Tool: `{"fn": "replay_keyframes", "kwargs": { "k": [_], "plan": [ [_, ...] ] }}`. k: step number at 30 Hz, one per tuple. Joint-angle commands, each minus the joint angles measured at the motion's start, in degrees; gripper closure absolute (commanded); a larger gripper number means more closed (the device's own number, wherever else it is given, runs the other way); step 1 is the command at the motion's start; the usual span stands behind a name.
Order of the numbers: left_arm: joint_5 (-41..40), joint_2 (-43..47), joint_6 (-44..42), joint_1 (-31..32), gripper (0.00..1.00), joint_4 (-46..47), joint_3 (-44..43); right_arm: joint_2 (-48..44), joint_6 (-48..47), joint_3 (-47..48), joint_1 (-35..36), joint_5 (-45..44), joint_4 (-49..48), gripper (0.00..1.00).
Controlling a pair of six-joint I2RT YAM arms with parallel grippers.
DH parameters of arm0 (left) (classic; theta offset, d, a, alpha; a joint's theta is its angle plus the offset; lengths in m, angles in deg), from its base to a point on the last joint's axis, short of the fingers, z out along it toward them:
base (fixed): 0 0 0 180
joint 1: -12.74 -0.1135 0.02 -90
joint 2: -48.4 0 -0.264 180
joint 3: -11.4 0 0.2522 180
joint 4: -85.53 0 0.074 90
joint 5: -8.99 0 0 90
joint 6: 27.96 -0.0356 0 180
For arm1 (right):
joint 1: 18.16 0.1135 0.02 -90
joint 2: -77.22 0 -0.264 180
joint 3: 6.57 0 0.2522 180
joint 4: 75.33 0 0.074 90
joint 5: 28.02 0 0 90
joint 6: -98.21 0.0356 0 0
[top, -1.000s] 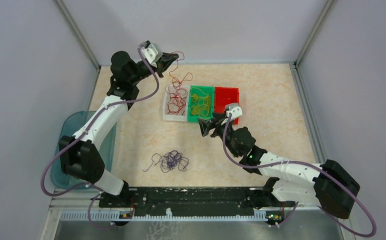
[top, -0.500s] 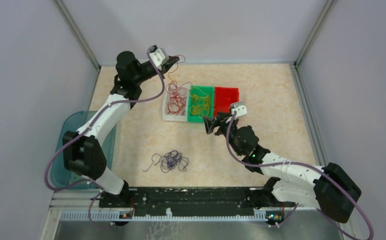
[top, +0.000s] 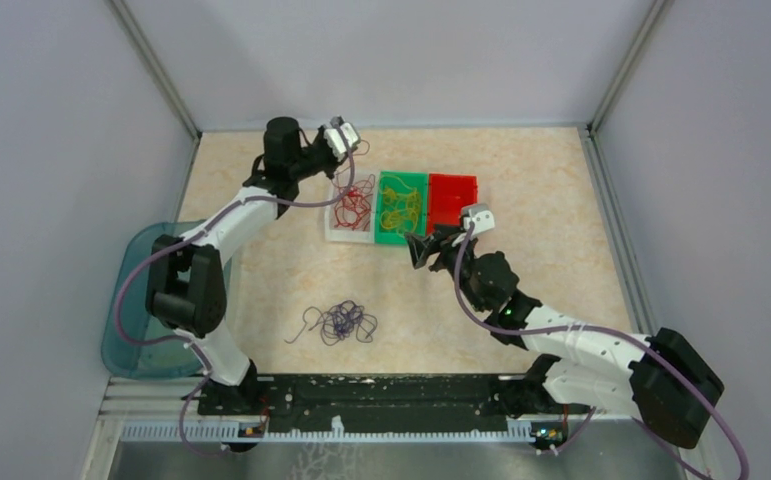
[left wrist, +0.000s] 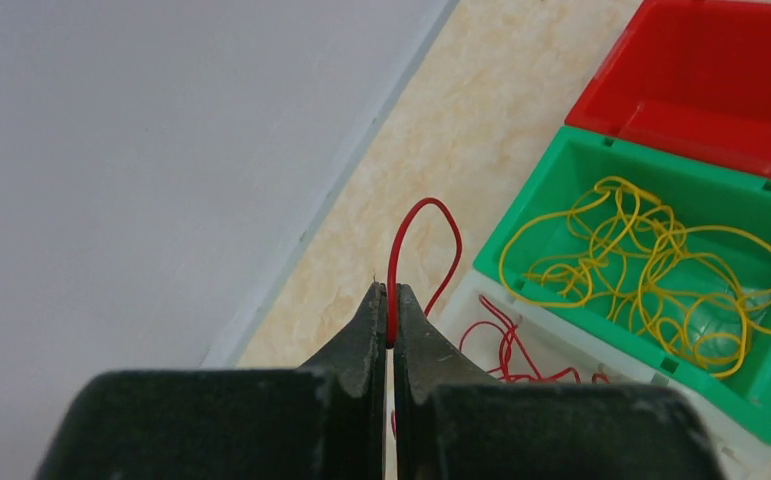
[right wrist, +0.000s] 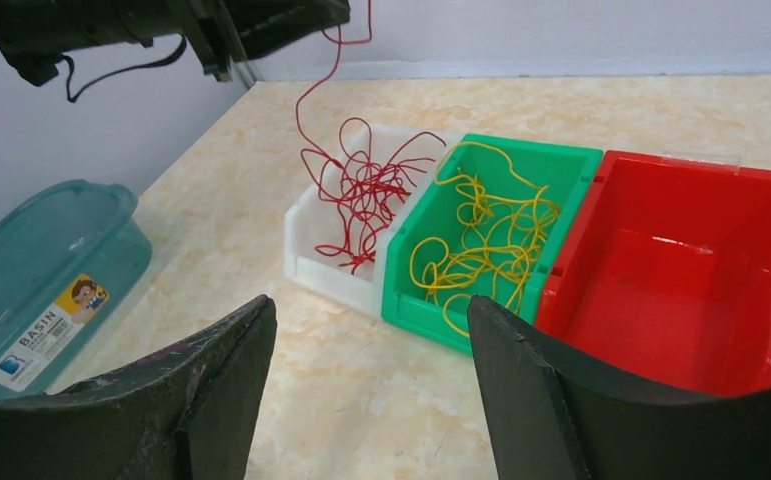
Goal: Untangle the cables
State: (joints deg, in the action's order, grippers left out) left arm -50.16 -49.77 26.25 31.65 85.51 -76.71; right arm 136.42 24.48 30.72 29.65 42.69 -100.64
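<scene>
Your left gripper (left wrist: 389, 300) has its jaws pinched tight on a red cable (left wrist: 392, 285), whose strand hangs down to the red tangle in the white bin (right wrist: 306, 270). Your right gripper (right wrist: 369, 305) has its jaws wide apart with nothing between them, near the front of the green bin (right wrist: 571, 160) of yellow cables (right wrist: 481, 240). The dark purple cables (top: 341, 322) lie bunched on the table (top: 561, 200), well apart from the bins.

The red cables (right wrist: 361, 190) sit in a white bin (right wrist: 311, 262), the yellow cables (right wrist: 481, 240) in a green bin (right wrist: 421, 315) beside a plain red bin (right wrist: 681, 280), the dark purple cables (top: 342, 321) lie on the beige, marble-mottled table (top: 561, 180), and the translucent teal basin (right wrist: 51, 250) bears a white-and-yellow label (right wrist: 46, 340).
</scene>
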Motion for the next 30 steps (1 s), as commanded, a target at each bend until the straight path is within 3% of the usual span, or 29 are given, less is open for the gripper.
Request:
{"fn": "replay_keyframes", "kwargs": {
  "k": [1, 10, 15, 22, 25, 26, 27, 30],
  "plan": [
    [-2.30, -2.29, -4.88, 0.77, 1.00, -3.36, -0.48, -1.63, 0.14, 1.33, -0.35, -0.29, -0.89, 0.29],
    [-8.06, -11.73, -6.86, 2.70, 1.00, -14.57, -5.67, -2.65, -0.77, 2.41, -0.58, -1.77, 3.06, 0.29],
    [-13.08, -16.48, -7.54, 3.10, 1.00, -16.77, -7.07, -2.91, -0.47, 3.18, -1.05, -2.07, 4.28, 0.29],
    [-15.99, -17.39, -8.68, 3.35, 0.98, -12.75, -3.25, -2.23, -0.46, 4.02, -1.19, -2.05, 5.54, 0.29],
    [-18.29, -18.33, -9.17, 3.36, 0.86, -12.57, -4.02, -2.07, -0.37, 4.22, -1.23, -1.60, 5.88, 0.29],
    [-18.73, -18.43, -9.20, 3.34, 0.78, -12.88, -4.55, -2.15, -0.43, 4.30, -1.23, -1.48, 6.04, 0.29],
    [-18.91, -18.35, -9.02, 3.40, 0.62, -13.01, -4.99, -2.16, -0.61, 4.39, -1.23, -1.45, 6.24, 0.29],
    [-18.51, -16.71, -7.60, 3.34, 0.47, -13.01, -6.05, -2.18, -1.83, 4.93, -1.20, -0.37, 6.99, 0.29]
  ]
}}
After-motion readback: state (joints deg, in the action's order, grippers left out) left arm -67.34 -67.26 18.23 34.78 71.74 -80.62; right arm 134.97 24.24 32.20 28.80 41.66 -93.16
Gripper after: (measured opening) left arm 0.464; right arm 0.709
